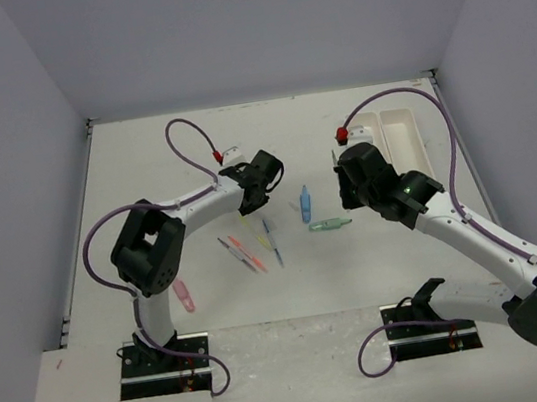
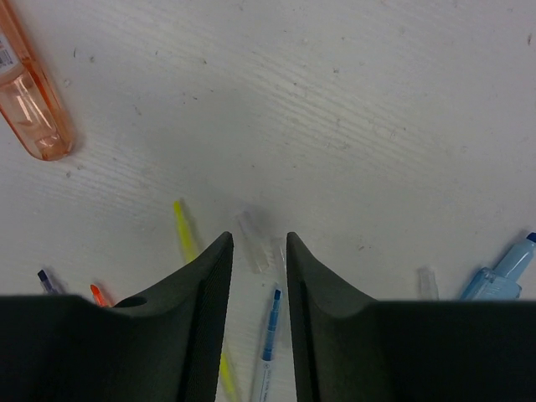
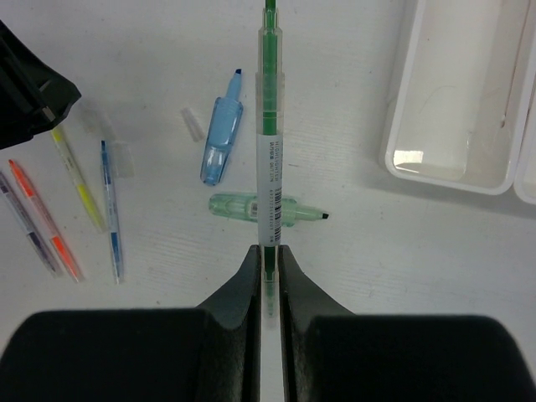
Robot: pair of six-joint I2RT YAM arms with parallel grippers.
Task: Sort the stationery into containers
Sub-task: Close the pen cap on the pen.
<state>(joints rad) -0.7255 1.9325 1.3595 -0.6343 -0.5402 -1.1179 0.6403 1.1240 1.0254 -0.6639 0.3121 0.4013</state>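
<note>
Top view: the sorting is standing partway, with most of the stationery lying loose on the counter [image 1: 190, 152]. The left pincer [image 1: 265, 174] is hovering over the thin pens [image 1: 248, 251] at mid-counter. The right pincer [image 1: 352, 183] is hanging just beside the trays [image 1: 407, 140] at the far right. A blue marker [image 1: 306, 205] and a green marker [image 1: 331, 224] are lying between the arms, and a pink marker [image 1: 183, 295] near the left base. Left wrist view: the jaws are standing narrowly apart with their tips low at the counter, and a clear cap [image 2: 255, 244] is lying in the gap; whether it is being pinched cannot be told. A yellow pen [image 2: 186, 230] and a blue pen [image 2: 270, 335] are lying just beside the fingers, with an orange marker [image 2: 33, 105] well apart. Right wrist view: the right pincer is pinching a green pen [image 3: 268, 167] by one end, holding it lengthwise above the green marker, with the near tray [image 3: 452, 92] lying ahead to the right. Judgement: delivery of the green pen is in hand. The next move is calling for a swing right over the tray wall, with the pen lined up along the tray, before release. On the left, the neighbouring pens are crowding any pick.
</note>
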